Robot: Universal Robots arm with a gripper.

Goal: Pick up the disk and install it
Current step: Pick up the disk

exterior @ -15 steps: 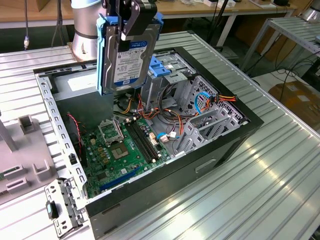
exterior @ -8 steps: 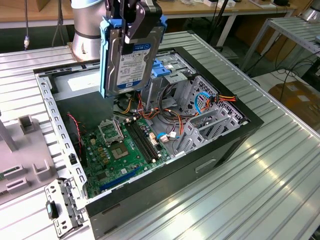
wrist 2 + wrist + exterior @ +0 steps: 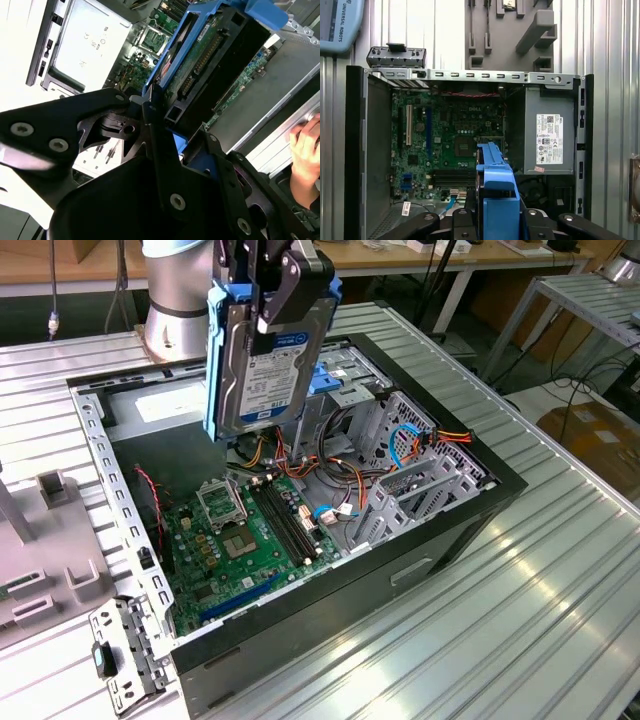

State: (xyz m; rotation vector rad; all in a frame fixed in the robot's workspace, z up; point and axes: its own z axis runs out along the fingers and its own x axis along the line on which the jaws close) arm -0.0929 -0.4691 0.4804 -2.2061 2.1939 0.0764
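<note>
Disk (image 3: 262, 370) held upright over open computer case (image 3: 440, 530)

The gripper (image 3: 268, 310) is clamped tight on the disk, which hangs on edge above the motherboard (image 3: 240, 530), clear of it. Black fingers (image 3: 290, 285) cover the disk's upper end, and the disk hides part of the drive bay behind it. In the first wrist view its blue carrier rail (image 3: 497, 195) is cut by the frame edge. A person's hand (image 3: 306, 150) sits half out of frame.

light: bright, even | glare: blown-out table (image 3: 15, 50) in second wrist view | shadows: soft
</note>
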